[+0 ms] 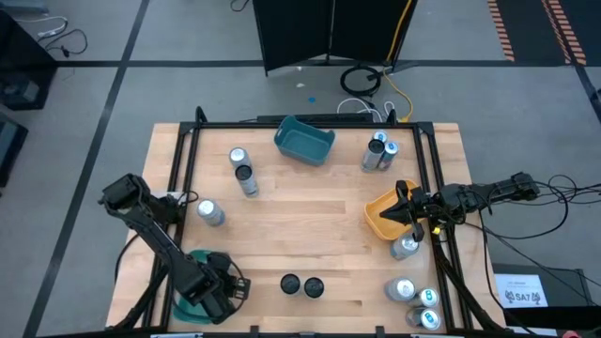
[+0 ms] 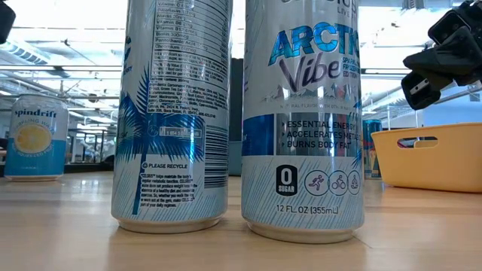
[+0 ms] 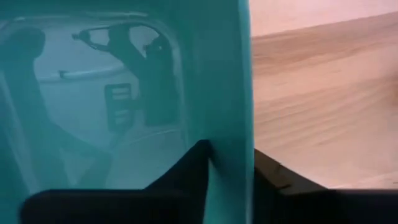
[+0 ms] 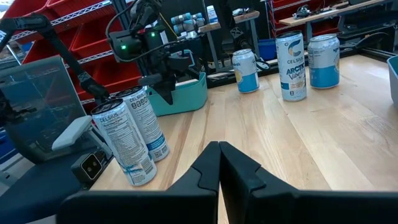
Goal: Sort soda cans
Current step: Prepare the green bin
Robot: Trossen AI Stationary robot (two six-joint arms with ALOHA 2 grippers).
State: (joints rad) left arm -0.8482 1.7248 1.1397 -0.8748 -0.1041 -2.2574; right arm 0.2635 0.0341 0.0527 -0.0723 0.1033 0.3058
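Note:
My left gripper (image 1: pixel 214 293) points down at the table's near left corner, shut on a teal tray (image 1: pixel 191 282) that shows also in the right wrist view (image 4: pixel 186 93). My right gripper (image 4: pixel 219 155) hovers level and shut with nothing in it, above the orange tray (image 1: pixel 383 214) at the right. Soda cans stand about the table: two dark-topped ones (image 1: pixel 300 285) at the near edge, filling the low view (image 2: pixel 301 113), a pair (image 1: pixel 242 169) at far left, one (image 1: pixel 211 214) at the left, and three at far right. My left gripper has the teal tray's side wall (image 3: pixel 230 124), the one facing the table's right, between its fingers. One finger (image 3: pixel 186 171) is inside the tray and the other (image 3: pixel 277 177) outside. The fingers come from above, pointing down. Whether the tray is lifted I cannot tell.
A second teal tray (image 1: pixel 305 141) lies tilted at the far middle. Several more cans (image 1: pixel 416 299) cluster at the near right corner, and one (image 1: pixel 404 247) stands just before the orange tray. A black frame (image 1: pixel 183 160) borders the wooden top; the middle of the table (image 1: pixel 300 221) is bare wood.

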